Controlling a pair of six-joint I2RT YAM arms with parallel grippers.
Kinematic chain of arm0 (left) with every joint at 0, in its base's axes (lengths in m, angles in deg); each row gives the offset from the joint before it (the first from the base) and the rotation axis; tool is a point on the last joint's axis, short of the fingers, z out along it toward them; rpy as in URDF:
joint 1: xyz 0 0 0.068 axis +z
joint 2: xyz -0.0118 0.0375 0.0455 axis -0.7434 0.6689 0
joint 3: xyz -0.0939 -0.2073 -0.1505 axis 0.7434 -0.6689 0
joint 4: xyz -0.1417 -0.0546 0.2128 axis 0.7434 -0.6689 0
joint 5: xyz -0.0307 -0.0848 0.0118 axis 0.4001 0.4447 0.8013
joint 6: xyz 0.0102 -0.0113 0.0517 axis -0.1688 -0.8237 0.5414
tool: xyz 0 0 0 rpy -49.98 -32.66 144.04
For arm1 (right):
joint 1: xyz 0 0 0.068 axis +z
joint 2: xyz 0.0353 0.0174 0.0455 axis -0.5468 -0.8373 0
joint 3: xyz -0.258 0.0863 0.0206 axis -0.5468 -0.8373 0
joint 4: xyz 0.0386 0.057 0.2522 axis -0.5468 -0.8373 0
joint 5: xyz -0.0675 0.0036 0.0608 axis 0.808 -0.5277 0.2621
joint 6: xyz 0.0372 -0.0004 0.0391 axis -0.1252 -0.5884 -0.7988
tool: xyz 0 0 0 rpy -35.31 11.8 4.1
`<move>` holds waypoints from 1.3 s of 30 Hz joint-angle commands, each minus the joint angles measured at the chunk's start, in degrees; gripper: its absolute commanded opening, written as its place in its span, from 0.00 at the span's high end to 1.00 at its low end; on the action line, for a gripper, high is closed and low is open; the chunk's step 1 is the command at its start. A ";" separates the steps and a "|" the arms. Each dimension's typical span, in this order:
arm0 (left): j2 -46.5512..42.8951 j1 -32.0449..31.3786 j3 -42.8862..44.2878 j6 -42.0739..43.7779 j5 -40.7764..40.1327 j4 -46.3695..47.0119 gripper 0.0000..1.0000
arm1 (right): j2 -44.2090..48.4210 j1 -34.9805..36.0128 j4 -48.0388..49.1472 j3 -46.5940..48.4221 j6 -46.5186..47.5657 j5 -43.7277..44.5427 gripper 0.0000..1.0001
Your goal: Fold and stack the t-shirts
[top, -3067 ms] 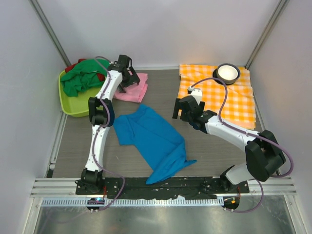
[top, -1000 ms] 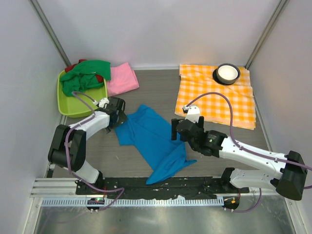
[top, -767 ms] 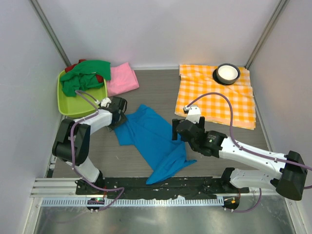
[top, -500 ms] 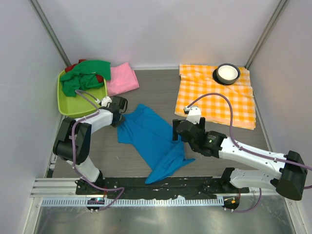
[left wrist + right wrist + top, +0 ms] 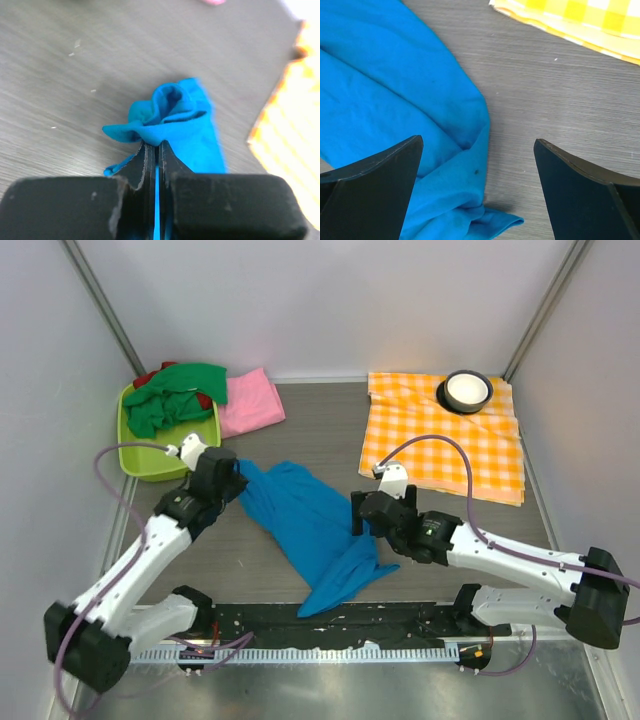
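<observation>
The blue t-shirt (image 5: 310,530) lies rumpled across the middle of the table. My left gripper (image 5: 235,480) is shut on its upper left corner. In the left wrist view the fingers (image 5: 156,145) pinch a bunched fold of that blue t-shirt (image 5: 185,120). My right gripper (image 5: 358,515) hovers over the shirt's right edge. It is open in the right wrist view (image 5: 478,140), with blue cloth (image 5: 395,90) under it and nothing between its fingers. A folded pink t-shirt (image 5: 250,405) lies at the back left. The green t-shirt (image 5: 175,395) is heaped over a red t-shirt (image 5: 148,377).
The green and red shirts sit in a lime-green bin (image 5: 165,460) at the far left. An orange-and-white checked cloth (image 5: 450,435) covers the back right, with a dark bowl (image 5: 467,390) on it. Grey walls close in the table on three sides.
My left gripper has shut on the blue shirt's left corner, and the left arm has swung out to the left. The shirt's upper part has bunched narrower. The right gripper has barely moved.
</observation>
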 commanded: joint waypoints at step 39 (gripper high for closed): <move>-23.27 -7.39 -0.55 2.91 -11.48 -12.25 1.00 | -36.40 31.72 7.86 19.85 -1.41 -3.79 0.06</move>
